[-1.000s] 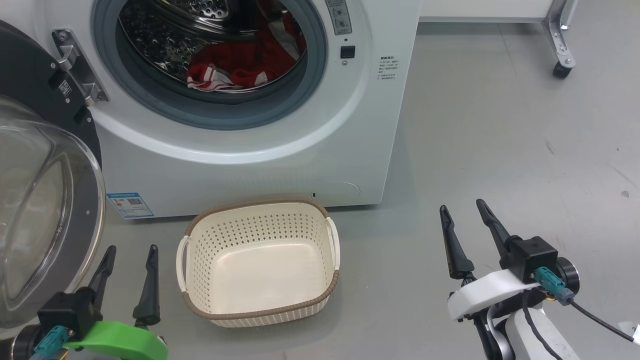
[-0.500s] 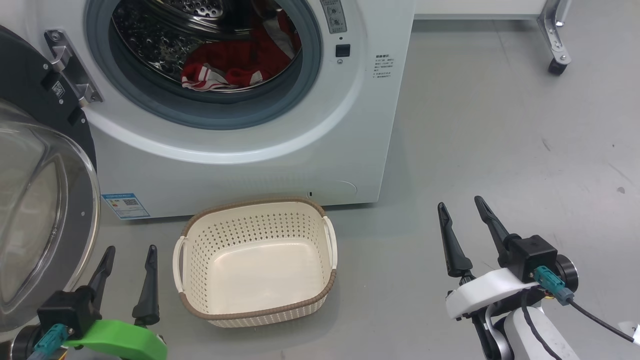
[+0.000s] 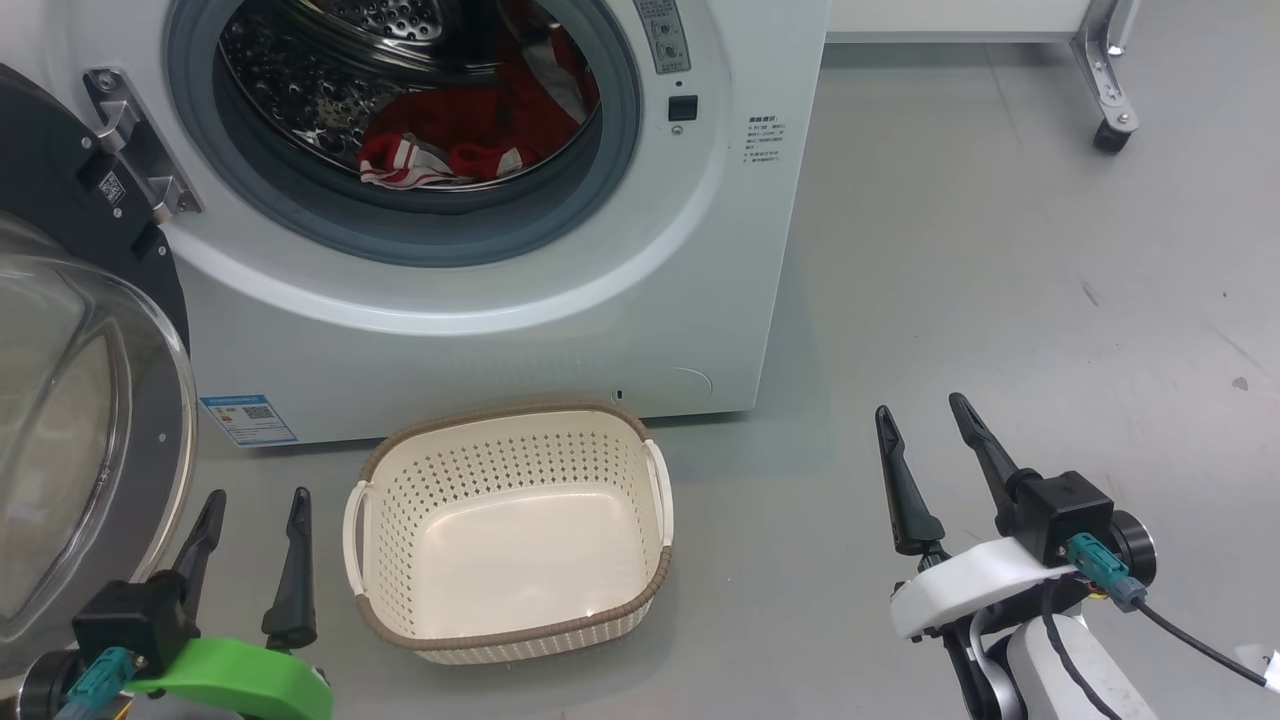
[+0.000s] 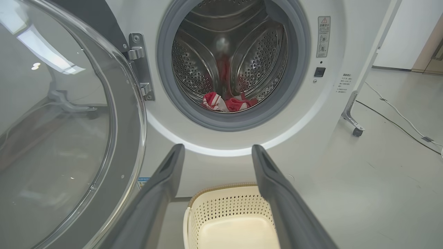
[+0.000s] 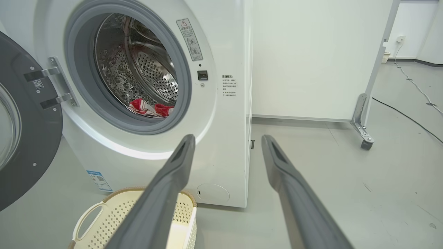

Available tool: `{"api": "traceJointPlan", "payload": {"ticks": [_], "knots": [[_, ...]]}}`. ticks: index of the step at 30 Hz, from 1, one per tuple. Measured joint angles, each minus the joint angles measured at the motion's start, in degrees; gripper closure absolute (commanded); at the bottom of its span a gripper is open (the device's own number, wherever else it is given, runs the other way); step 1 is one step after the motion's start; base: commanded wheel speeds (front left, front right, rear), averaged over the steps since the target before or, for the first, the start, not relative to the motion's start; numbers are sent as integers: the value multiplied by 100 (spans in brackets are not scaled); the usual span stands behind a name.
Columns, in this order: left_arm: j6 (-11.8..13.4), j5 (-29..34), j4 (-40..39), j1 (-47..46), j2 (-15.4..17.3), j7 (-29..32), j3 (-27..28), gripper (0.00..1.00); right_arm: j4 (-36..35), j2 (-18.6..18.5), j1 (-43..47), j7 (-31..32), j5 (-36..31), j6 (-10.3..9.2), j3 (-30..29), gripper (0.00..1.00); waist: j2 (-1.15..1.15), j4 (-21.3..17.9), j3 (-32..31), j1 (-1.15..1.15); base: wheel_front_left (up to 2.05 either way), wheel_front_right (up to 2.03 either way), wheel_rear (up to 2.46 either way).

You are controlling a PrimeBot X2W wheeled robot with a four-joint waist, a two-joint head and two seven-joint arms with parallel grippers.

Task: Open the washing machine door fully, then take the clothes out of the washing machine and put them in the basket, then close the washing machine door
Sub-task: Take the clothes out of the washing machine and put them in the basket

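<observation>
Door (image 3: 70, 400) stands swung open at the left edge of the head view, hung on a metal hinge (image 3: 130, 140) at upper left. Its glass bowl bulges toward the lower left corner.

Washer (image 3: 500, 330) takes up the upper left and centre. The grey-ringed mouth is unobstructed. Clothes (image 3: 470, 135), red with striped trim, lie low in the drum (image 3: 330, 90), behind the front lip of the ring.

Basket (image 3: 500, 415) sits on the floor (image 3: 1000, 250) at lower centre, its far rim near the washer's base. Its cream bottom shows bare.

Left gripper (image 3: 257, 497), lower left, has its jaws spread wide and grasps nothing. It stands between the door's rim and the basket's left handle. Its outer finger is close beside the door rim, and contact cannot be told. A narrow strip of floor separates its inner finger from the basket.

Right gripper (image 3: 920, 406), lower right, has its jaws likewise spread and unloaded, over bare floor and well apart from basket and washer.

The right half of the head view is open floor, bounded at upper right by a wheeled frame leg (image 3: 1110, 135).
</observation>
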Motion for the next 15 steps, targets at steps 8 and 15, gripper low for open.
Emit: {"api": "traceJointPlan", "payload": {"ticks": [8,15], "knots": [[38,0,-2,1,-2,0,-10,0,0,1,12,0,0,0,0,0,0,-11,-19,0,70,-70,0],[37,14,-12,2,-3,12,-59,0,0,1,22,0,0,0,2,0,0,-6,-16,0,100,-100,0]]}}
